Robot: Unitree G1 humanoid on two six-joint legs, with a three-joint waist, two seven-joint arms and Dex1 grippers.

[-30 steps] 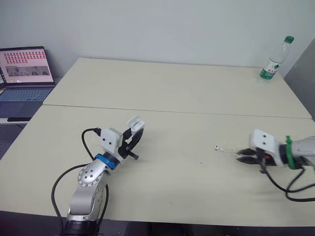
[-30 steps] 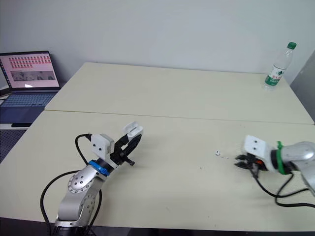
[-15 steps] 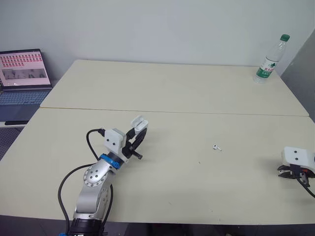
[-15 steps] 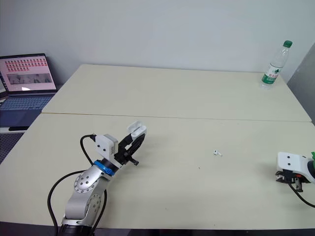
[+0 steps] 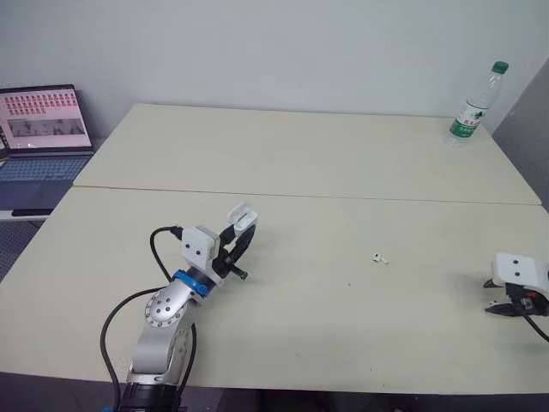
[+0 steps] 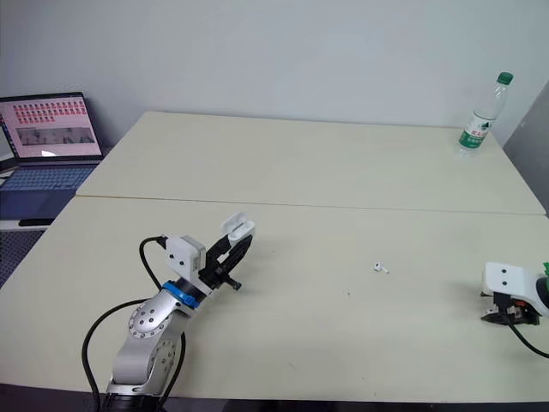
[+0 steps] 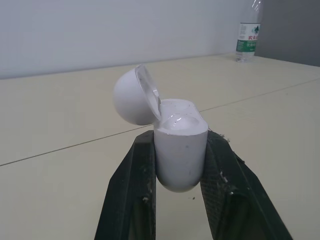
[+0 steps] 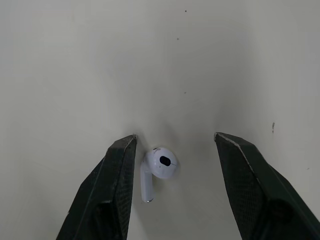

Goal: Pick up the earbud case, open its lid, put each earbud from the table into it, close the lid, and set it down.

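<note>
Eye views: left end effector (image 5: 239, 228) clamped on earbud case (image 5: 241, 218), held up off tabletop (image 5: 326, 163), lid flipped open. One earbud (image 5: 378, 257) lies mid-tabletop, well apart from both arms. Right end effector (image 5: 508, 307) low near right edge

Left wrist view: fingers pinch case body on both sides, below hinge. Glossy rounded shell, light, likely to slip or twist in grip

Right wrist view: right fingers spread wide, holding nothing, straddling second earbud (image 8: 159, 169) on tabletop. Tiny, slick, probably rolls easily; best pinched across bulb
</note>
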